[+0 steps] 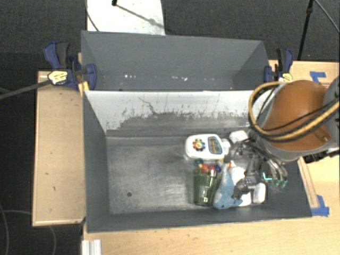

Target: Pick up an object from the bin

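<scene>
Pale-blue thing lies between tool and green cup.

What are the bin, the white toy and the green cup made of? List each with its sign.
Bin: grey metal, matte, with scuffs and scratches on the floor and back wall. White toy: likely hard plastic, smooth, with coloured buttons. Green cup: probably tinted plastic, possibly glass, as it looks see-through.
</scene>
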You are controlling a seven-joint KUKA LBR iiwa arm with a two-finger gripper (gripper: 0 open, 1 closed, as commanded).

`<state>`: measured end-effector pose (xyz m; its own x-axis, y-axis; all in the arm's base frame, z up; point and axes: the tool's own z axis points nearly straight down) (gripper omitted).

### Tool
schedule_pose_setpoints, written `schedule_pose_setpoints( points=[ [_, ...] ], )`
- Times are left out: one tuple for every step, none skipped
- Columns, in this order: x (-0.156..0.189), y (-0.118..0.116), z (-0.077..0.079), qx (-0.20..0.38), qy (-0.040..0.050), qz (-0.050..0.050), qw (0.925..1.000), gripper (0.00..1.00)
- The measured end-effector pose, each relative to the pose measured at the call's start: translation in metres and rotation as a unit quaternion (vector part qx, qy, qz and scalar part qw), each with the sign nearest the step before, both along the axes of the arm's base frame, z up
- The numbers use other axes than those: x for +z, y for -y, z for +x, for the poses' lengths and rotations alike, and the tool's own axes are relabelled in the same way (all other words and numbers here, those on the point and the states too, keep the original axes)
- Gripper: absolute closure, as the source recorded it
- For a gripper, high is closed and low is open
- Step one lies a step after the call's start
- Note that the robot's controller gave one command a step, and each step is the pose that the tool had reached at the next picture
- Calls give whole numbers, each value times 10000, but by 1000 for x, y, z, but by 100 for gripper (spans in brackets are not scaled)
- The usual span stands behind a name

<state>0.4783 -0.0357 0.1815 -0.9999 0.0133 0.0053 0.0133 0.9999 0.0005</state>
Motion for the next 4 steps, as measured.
schedule_pose_setpoints(
  points=[
    [3, 0, 2, 18, 40, -3, 10000, 100],
    [3, 0, 2, 22, 40, -3, 10000, 100],
    [4, 0, 2, 22, 34, -2, 10000, 100],
    [50, -2, 13, 99, 63, -5, 9999, 100]
  ],
)
